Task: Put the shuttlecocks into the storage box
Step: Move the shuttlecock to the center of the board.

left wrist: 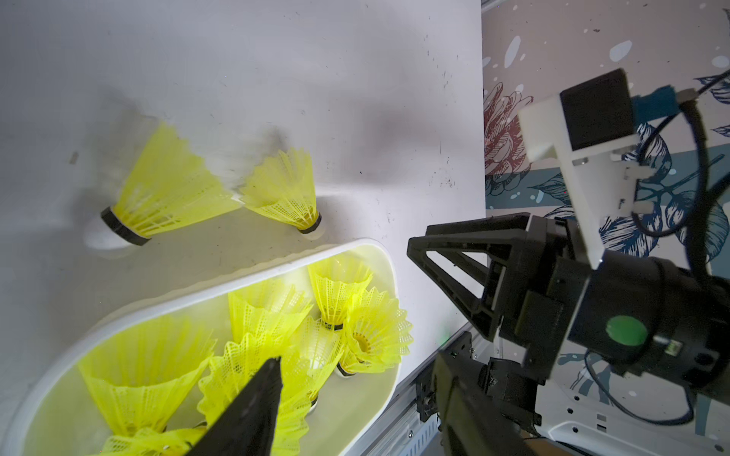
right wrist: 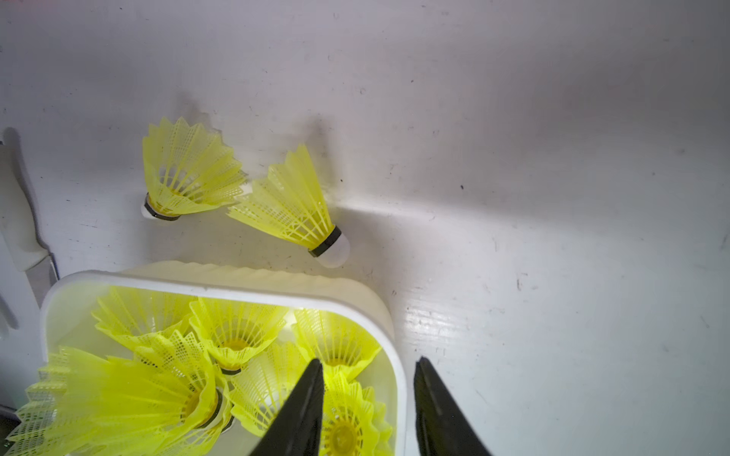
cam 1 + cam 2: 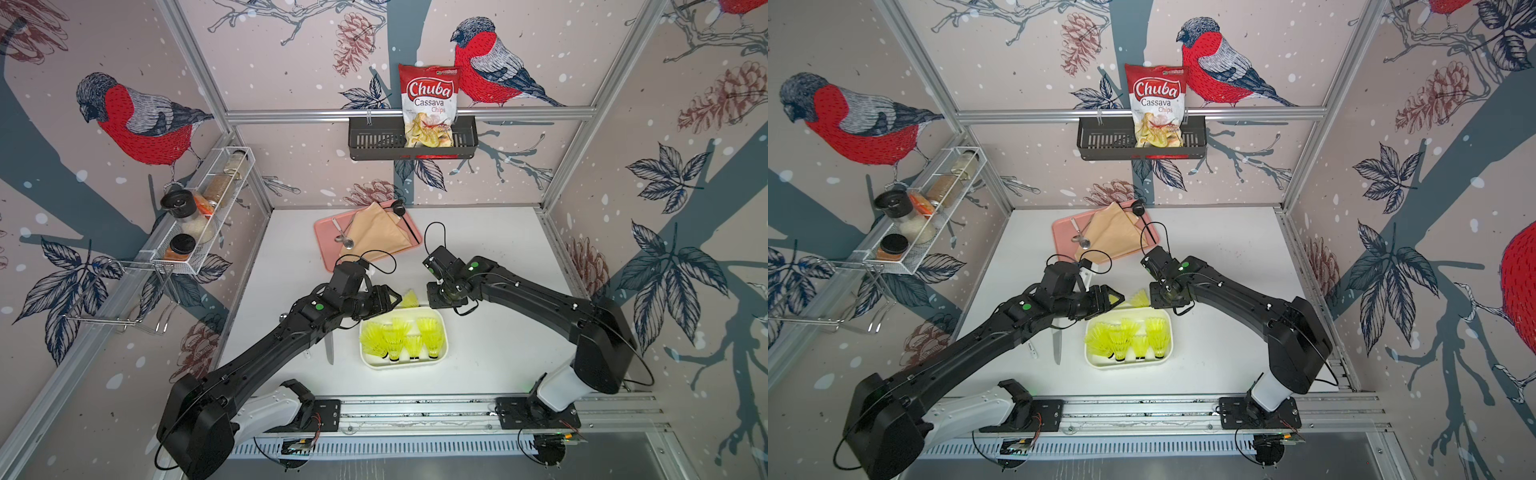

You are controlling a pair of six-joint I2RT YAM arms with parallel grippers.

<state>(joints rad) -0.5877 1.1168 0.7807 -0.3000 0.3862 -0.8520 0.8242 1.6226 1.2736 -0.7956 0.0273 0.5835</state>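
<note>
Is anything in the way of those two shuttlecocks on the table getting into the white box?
Nothing visible. One shuttlecock and its neighbour lie on bare table beside the storage box; only its rim separates them.

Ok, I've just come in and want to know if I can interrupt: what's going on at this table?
The robot's left claw and right claw hover by the far end of a shallow white plastic storage tub, which it is filling with small neon yellow-green plastic shuttlecocks. Several already stand inside; two more lie on the white table just beyond the tub's far rim. The right claw is open and empty. The left claw is open and empty too.
</note>
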